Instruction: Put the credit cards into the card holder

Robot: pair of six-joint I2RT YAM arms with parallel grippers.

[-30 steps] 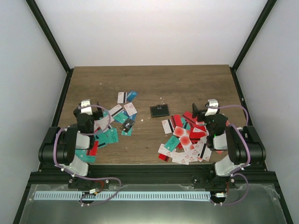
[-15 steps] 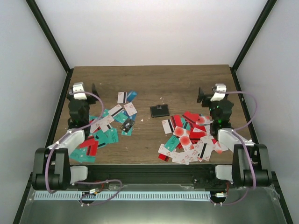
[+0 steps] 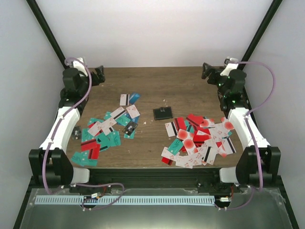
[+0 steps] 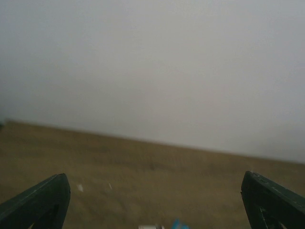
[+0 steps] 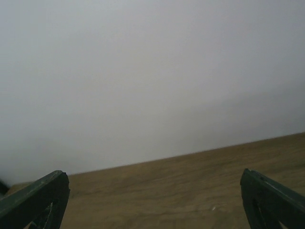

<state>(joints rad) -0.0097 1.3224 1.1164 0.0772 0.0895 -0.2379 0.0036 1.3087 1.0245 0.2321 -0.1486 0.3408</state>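
From above, a brown wooden table (image 3: 190, 86) stands between white walls (image 3: 152, 28). The black card holder (image 3: 162, 113) lies near its middle, and credit cards (image 3: 107, 130) are heaped to either side. The left gripper (image 3: 97, 74) and right gripper (image 3: 207, 71) hang over the far corners.

Left wrist: the fingers (image 4: 43, 200) are spread wide and empty above blurred wood.

Right wrist: its jaws are likewise parted and hold nothing, facing wood and wall.

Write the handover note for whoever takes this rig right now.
Left gripper: open, empty, over the far-left corner of the table.
Right gripper: open, empty, over the far-right corner.
Card holder: mid-table, between two scattered piles of credit cards, the left pile mostly teal, the right pile mostly red.
Done: nothing visible; no card is held and none shows in the holder.
Left: pick up the cards and load them into the holder.
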